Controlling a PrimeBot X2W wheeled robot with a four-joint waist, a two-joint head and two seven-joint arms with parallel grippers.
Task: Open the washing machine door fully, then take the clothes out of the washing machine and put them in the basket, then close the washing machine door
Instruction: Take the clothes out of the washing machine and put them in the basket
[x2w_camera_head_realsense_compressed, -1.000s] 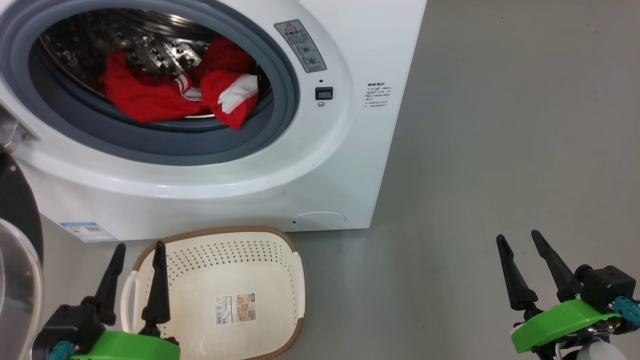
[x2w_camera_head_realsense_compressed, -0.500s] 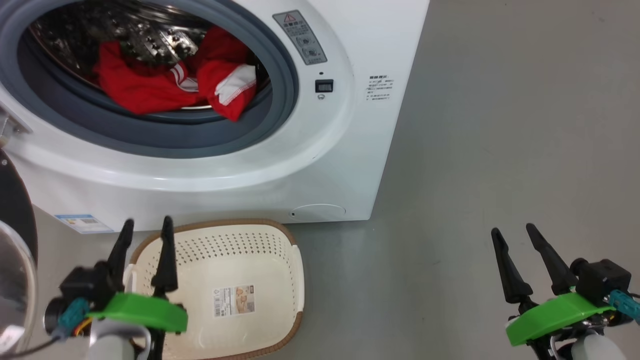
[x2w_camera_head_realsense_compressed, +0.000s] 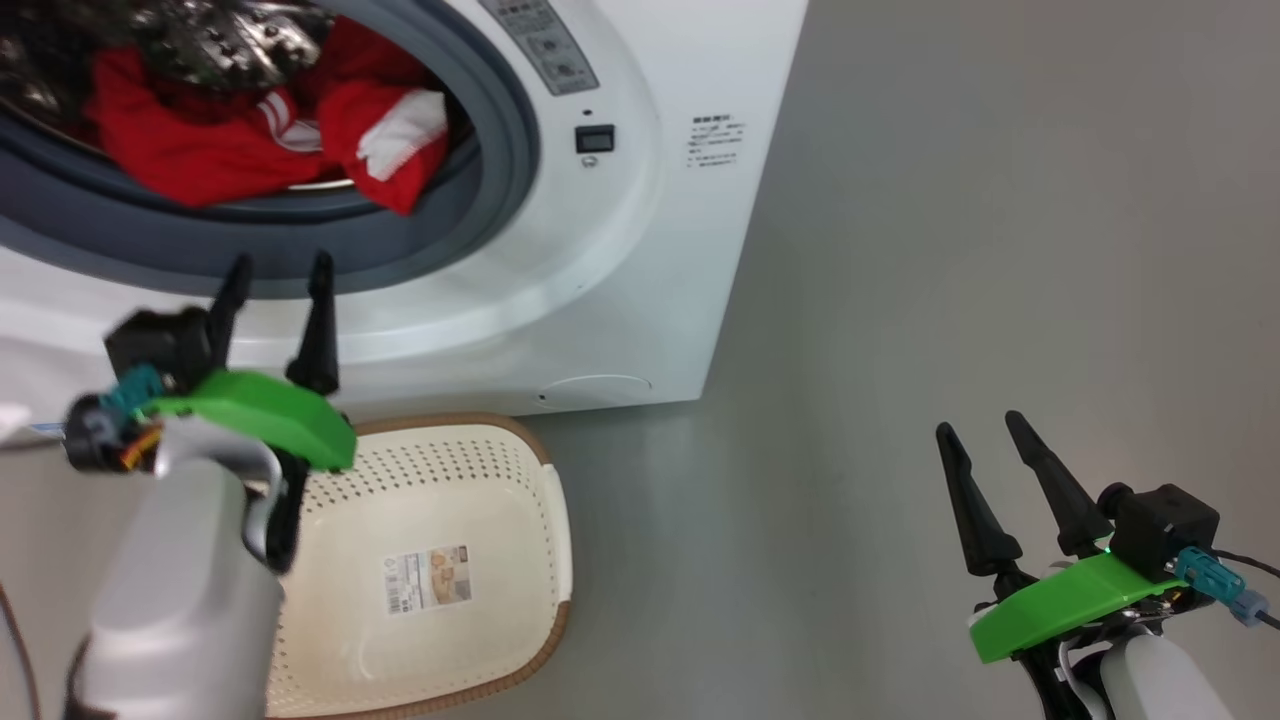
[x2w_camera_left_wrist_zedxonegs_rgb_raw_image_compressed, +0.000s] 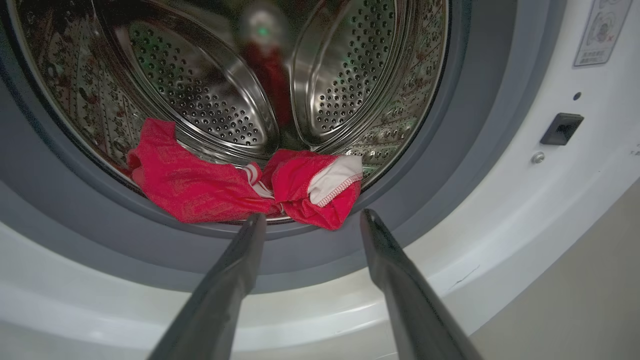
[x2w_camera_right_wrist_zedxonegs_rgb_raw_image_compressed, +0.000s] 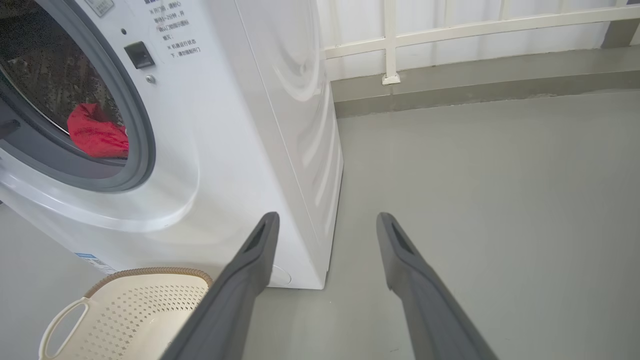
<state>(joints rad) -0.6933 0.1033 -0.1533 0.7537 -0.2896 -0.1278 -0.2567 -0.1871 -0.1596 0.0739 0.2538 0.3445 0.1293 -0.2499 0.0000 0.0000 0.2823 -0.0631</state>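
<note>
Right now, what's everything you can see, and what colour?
washing machine: one, white, on the left
drum: one, shiny steel, inside it
door seal: one, grey, around the drum mouth
clothes: one heap, red and white, in the drum's front
basket: one, cream, brown rim, on the floor before the machine
paper label: one, white, inside the basket
floor: grey, all around
railing: one, white, behind the machine
left gripper: one, dark, open, before the drum mouth
right gripper: one, dark, open, over the floor

The smooth grey floor (x2w_camera_head_realsense_compressed: 950, 250) carries the white washing machine (x2w_camera_head_realsense_compressed: 640, 300), standing square on it, and the cream perforated basket (x2w_camera_head_realsense_compressed: 470, 470) with its brown rim, set just before the machine's lower front.
</note>
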